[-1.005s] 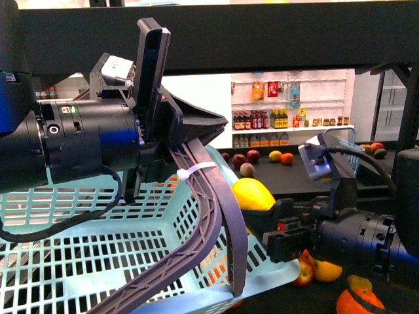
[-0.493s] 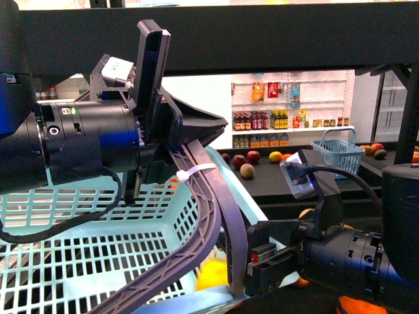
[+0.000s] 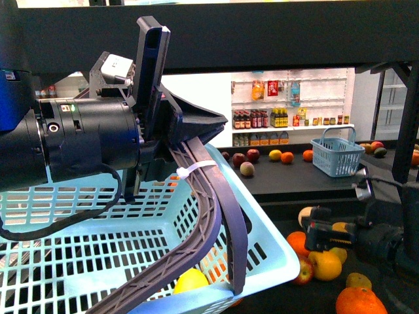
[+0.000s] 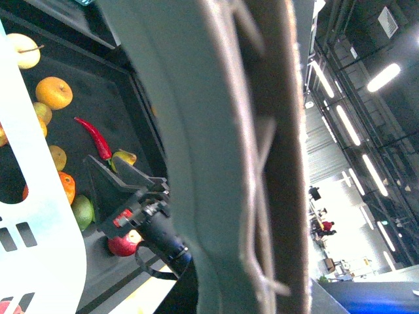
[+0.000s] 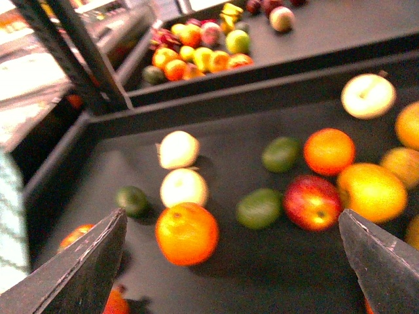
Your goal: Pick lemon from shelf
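The smooth bright-yellow oval lemon [image 3: 191, 280] lies low in the pale blue plastic lattice basket [image 3: 78, 255]. It sits at the basket's near right corner, partly hidden behind the dark grey ribbed basket handle [image 3: 216, 216]. It is off the tall black metal shelf [image 3: 275, 39] and nothing grips it.

The left tool [image 3: 190, 131] is pressed together on that handle, and the basket hangs from it, up at the left of the front view. The left wrist view is almost filled by the handle, so the contact itself is judged rather than plainly seen.

The right tool [image 5: 231, 212] is spread wide and empty. It hovers over the shelf's lower tray at the right, apart from the basket. Loose fruit lies under it, among them a round orange [image 5: 186, 233], a red apple [image 5: 313, 203] and several dark green fruits, none of them touched.

Judged from this, the pick is essentially done, since the lemon is out of the tray and in the basket. What may remain is small. The right arm must come clear of the tray without knocking the fruit, and the basket must be held level so the lemon does not roll.
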`<action>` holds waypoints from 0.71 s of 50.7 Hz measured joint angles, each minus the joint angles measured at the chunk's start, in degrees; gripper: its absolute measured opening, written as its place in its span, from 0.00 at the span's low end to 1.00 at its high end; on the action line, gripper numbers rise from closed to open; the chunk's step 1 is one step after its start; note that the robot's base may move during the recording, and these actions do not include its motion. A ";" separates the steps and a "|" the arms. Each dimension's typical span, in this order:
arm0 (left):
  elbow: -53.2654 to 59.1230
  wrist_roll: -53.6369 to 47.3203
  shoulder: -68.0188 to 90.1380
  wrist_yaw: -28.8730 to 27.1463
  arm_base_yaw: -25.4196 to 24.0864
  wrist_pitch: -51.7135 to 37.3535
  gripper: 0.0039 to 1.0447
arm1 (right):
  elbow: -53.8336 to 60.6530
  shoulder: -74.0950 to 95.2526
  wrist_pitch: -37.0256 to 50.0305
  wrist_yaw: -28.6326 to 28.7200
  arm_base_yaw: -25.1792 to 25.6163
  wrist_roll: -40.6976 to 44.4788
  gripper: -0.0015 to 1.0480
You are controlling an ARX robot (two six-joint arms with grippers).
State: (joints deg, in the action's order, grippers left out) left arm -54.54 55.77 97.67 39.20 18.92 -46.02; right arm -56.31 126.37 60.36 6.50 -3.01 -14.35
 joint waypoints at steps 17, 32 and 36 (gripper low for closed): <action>0.00 -0.02 0.00 -0.15 0.04 0.00 0.06 | -10.71 17.77 -10.84 -1.18 1.66 12.11 0.93; 0.00 0.00 0.00 0.02 0.04 0.00 0.06 | -14.16 25.31 -12.22 7.13 -4.70 23.93 0.93; 0.00 0.00 0.00 -0.07 0.04 0.00 0.06 | -15.98 26.82 -12.55 7.54 -5.53 24.72 0.93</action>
State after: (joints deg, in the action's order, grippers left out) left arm -54.54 55.77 97.67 39.13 18.96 -46.02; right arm -72.29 153.18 47.81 14.04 -8.54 10.37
